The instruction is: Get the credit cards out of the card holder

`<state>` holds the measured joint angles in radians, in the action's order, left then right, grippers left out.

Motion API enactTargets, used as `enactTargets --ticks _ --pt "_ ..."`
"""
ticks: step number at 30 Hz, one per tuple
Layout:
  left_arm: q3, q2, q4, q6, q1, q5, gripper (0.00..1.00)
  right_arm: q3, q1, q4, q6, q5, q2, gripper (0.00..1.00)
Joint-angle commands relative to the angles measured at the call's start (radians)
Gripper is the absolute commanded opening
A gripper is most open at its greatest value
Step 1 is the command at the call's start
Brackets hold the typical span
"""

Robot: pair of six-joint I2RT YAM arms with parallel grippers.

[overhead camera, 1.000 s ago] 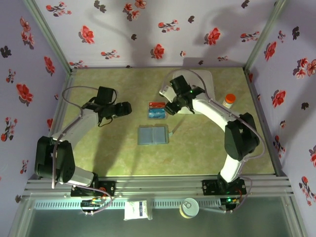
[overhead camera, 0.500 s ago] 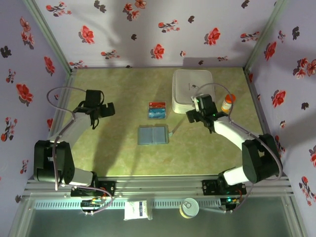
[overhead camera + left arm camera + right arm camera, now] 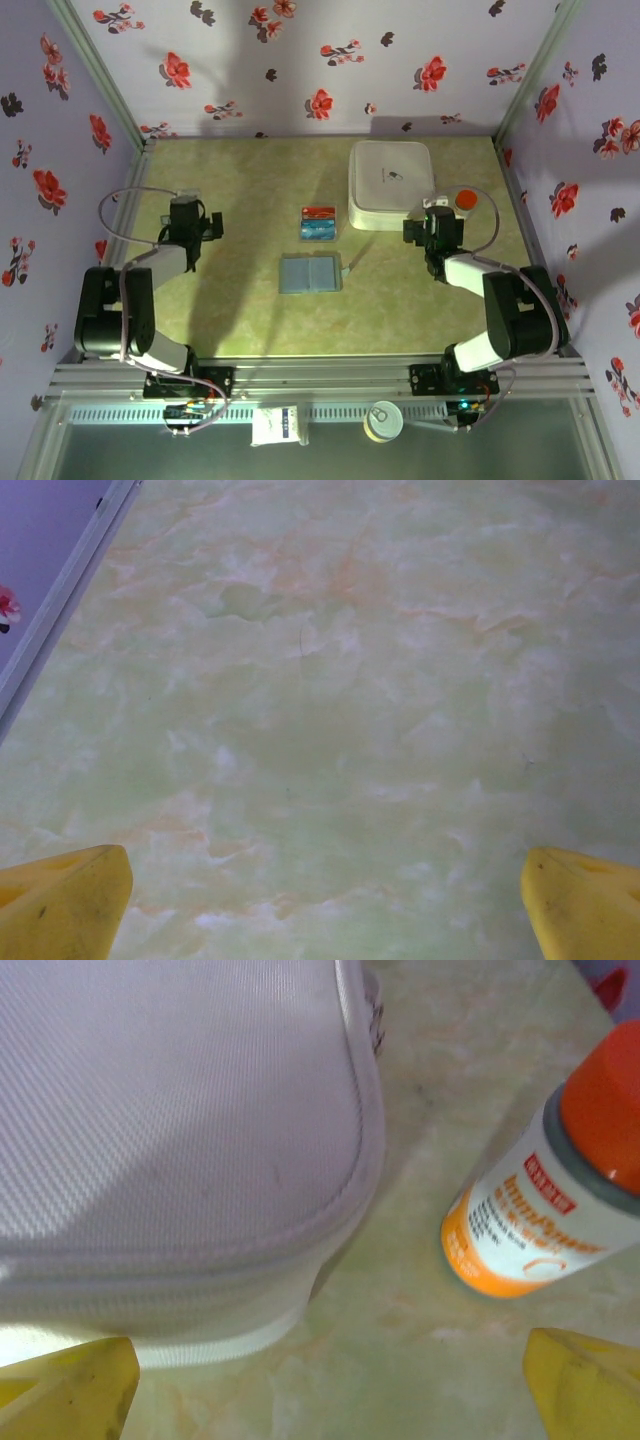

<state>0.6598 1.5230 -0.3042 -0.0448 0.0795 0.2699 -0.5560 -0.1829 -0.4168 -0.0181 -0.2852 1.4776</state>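
While the pale green marbled tabletop [image 3: 250, 330] carries everything, the biggest thing on it is the white square box [image 3: 390, 180], at the far right. The right claw [image 3: 437, 212] hangs btwn that box's near corner and an orange-capped bottle [image 3: 463, 200]. In its wrist view both yellow fingertips sit at the frame's bottom corners, i.e. jaws spread as wide as they go, w/ nothing btwn them. The left claw [image 3: 184, 208] is well off to the left, near the side wall. It is equally wide and empty, over bare tabletop.

The card holder [image 3: 310, 274] lies opened flat mid-tabletop, well apart from both claws. Smallest are the credit cards [image 3: 319, 224]: a red one and blue ones lie just beyond the holder toward the far wall, not touching it. Whether any card sits in the slots can't be told from above.

Risks, judged from this layout:
- **Bottle:** it is narrow and upright, so the spread right claw could prob. clip and tip it when swinging toward the centre, or nudge the box.
- **Holder:** if a card is left inside, the thin holder would likely slide or fold shut when tugged, unless the other claw pins it.
- **Cards:** a claw coming down too steeply near the cards could scatter them.
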Motion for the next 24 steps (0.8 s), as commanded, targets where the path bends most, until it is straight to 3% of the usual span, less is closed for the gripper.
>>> enactTargets --ticks 1,7,13,15,17,24 --pt "-0.029 0.039 -0.179 0.053 -0.01 0.005 1.0 0.05 0.013 -0.215 -0.035 -0.031 0.029 0.99" --pt "-0.114 0.002 -0.296 0.067 -0.022 -0.064 1.0 0.084 0.053 -0.257 0.004 0.006 0.008 0.99" --pt "-0.282 0.021 -0.613 0.064 -0.079 -0.245 1.0 0.193 0.128 -0.487 0.068 0.089 0.06 0.99" --pt "-0.277 0.019 -0.6 0.073 -0.08 -0.265 1.0 0.198 0.129 -0.559 0.07 0.083 0.095 0.99" --pt "-0.275 0.018 -0.594 0.07 -0.08 -0.254 1.0 0.163 0.141 -0.443 0.09 0.083 0.071 0.99" --pt "-0.261 0.019 -0.57 0.045 -0.078 -0.189 1.0 0.165 0.151 -0.459 0.095 0.092 0.079 0.99"
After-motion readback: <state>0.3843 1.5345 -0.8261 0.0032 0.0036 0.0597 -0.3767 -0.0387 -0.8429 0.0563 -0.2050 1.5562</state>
